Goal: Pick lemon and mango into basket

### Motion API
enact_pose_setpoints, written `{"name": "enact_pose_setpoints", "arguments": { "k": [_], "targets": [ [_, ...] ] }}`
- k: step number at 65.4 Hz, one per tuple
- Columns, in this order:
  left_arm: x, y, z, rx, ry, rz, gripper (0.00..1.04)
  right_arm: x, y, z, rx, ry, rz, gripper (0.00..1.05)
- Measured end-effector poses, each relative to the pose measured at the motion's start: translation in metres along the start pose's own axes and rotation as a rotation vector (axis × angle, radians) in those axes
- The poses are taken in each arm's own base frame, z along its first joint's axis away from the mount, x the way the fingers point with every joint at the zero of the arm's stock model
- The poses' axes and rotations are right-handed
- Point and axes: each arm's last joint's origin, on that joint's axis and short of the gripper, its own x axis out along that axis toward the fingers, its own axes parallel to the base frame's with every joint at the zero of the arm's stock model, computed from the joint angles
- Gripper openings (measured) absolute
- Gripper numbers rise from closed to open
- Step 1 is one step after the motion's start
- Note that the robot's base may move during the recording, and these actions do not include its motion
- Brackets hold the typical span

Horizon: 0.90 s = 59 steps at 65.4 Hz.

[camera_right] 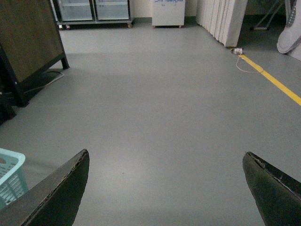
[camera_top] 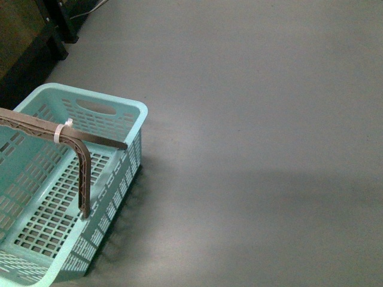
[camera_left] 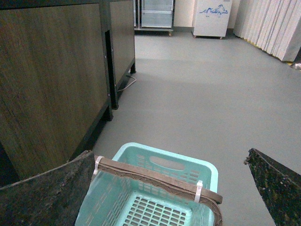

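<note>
Front view: basket (camera_top: pixel 119 103) at lower left on grey floor (camera_top: pixel 269 119). Its visible part is empty, with the zip-tied handle (camera_top: pixel 84 167) across it. No lemon, mango or arm shows.

Left wrist view: left gripper (camera_left: pixel 169 157) spread wide and empty above the basket, with a wooden cabinet (camera_left: pixel 51 80) beside.

Right wrist view: right gripper (camera_right: pixel 165 154) wide and empty over bare floor.

Step, as judged: pre-pick. The next move calls for locating the fruit.

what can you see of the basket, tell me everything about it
The basket is a light teal rectangular one that looks like plastic, with slotted walls and base and an oval grip cutout in its end wall. It stands upright on the grey floor, partly cut off by the edge of the front view. A brown hinged handle crosses above the opening, with a white zip tie around it. No fruit shows in the part of the inside that is visible.
</note>
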Motion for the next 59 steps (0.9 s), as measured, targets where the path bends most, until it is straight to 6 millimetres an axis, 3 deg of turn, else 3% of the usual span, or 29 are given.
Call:
{"name": "enact_pose_setpoints", "arguments": {
  "k": [29, 34, 38, 45, 59],
  "targets": [
    [0.0, 0.0, 0.0, 0.0, 0.0, 0.0, 0.98, 0.0, 0.0, 0.0, 0.0, 0.0, 0.0, 0.96],
    [0.001, 0.001, -0.001, -0.233, 0.312, 0.056, 0.98, 0.0, 0.0, 0.0, 0.0, 0.0, 0.0, 0.96],
    [0.004, 0.004, -0.004, -0.449, 0.446, 0.112, 0.98, 0.0, 0.0, 0.0, 0.0, 0.0, 0.0, 0.96],
    [0.017, 0.01, -0.007, -0.751, 0.482, 0.174, 0.98, 0.0, 0.0, 0.0, 0.0, 0.0, 0.0, 0.96],
    [0.058, 0.033, -0.023, -1.003, 0.494, 0.282, 0.98, 0.0, 0.0, 0.0, 0.0, 0.0, 0.0, 0.96]
  ]
}}
